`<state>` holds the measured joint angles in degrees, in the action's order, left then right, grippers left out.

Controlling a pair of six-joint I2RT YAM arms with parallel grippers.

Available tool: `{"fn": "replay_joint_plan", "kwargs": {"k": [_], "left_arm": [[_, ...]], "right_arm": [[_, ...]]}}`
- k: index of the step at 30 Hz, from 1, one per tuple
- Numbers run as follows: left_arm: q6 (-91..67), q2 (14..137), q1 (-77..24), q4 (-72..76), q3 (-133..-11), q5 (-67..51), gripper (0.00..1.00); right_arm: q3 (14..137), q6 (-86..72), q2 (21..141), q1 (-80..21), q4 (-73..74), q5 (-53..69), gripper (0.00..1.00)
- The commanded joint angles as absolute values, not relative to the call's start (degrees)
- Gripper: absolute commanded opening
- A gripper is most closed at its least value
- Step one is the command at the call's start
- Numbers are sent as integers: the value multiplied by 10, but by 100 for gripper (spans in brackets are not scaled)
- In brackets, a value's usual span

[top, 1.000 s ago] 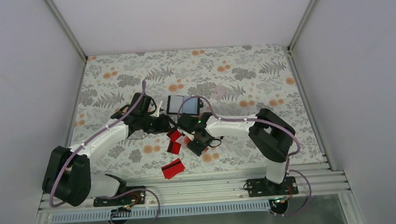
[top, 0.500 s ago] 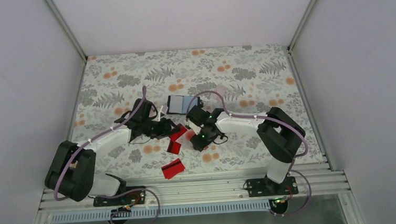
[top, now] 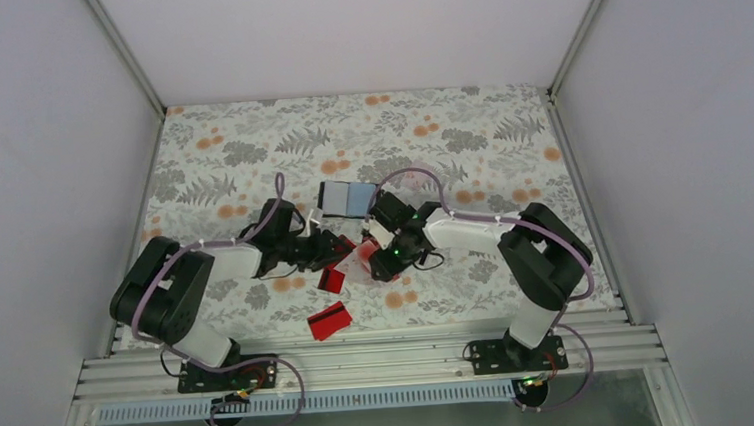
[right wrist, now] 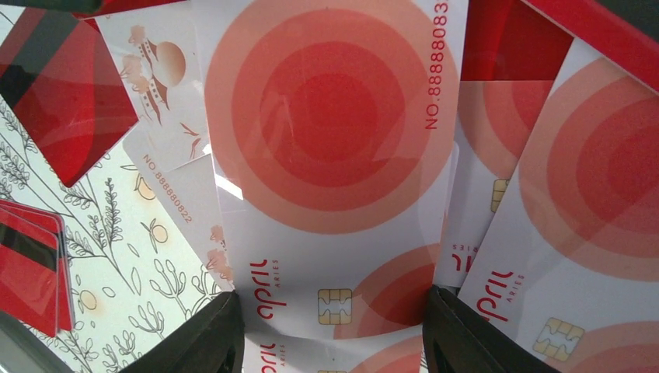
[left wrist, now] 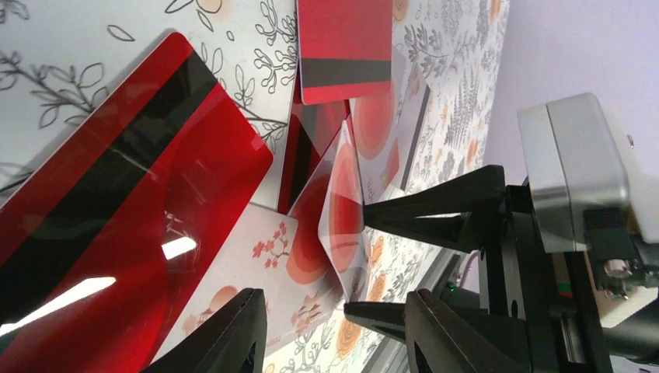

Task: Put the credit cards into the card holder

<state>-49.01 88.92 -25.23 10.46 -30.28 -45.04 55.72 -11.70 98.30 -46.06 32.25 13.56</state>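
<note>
Top view first. Shows the card holder lying open on the flowered counter, grey-blue pockets up, just beyond both tools. Cannot make out any card in those pockets from here. Shows most of the credit cards heaped between the arms, near the holder but apart from it. Shows a small stack of red cards off alone toward the near edge. Puts the left tool and right tool nose to nose over the heap.

Left wrist next. Looks along the counter at a striped red card lying flat. Finds the left tool spread apart and holding nothing, with a blossom-printed white card under the gap. Catches the right tool opposite, seemingly clamped edge to edge on a whitish card tipped up off the pile.

Right wrist last. Fills with a whitish card, presumably that same one, red rings and chip facing up. Has it spanning the right tool from finger to finger, touching the fingers on both long edges. Shows more ringed cards beside and beneath it.

Reads as early going. Looks like one card being picked, with none seen stowed. Leaves the whole heap and the stray stack of red cards to carry over and slot in.
</note>
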Motion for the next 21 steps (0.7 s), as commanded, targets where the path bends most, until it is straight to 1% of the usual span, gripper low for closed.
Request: {"fn": "replay_joint_plan", "kwargs": {"k": [1, 9, 13, 17, 21], "left_arm": [[-544, 925, -257, 227, -298, -482, 46], [-574, 988, -280, 278, -325, -472, 44], [-588, 1007, -287, 298, -335, -472, 38], [-589, 1021, -292, 299, -348, -471, 36], [-595, 1032, -297, 305, -354, -467, 28]], "right_arm": [[538, -104, 978, -443, 321, 136, 33], [535, -98, 974, -433, 316, 145, 32], [533, -95, 973, -429, 314, 147, 32], [530, -95, 971, -428, 312, 148, 32], [529, -95, 971, -427, 312, 148, 32]]}}
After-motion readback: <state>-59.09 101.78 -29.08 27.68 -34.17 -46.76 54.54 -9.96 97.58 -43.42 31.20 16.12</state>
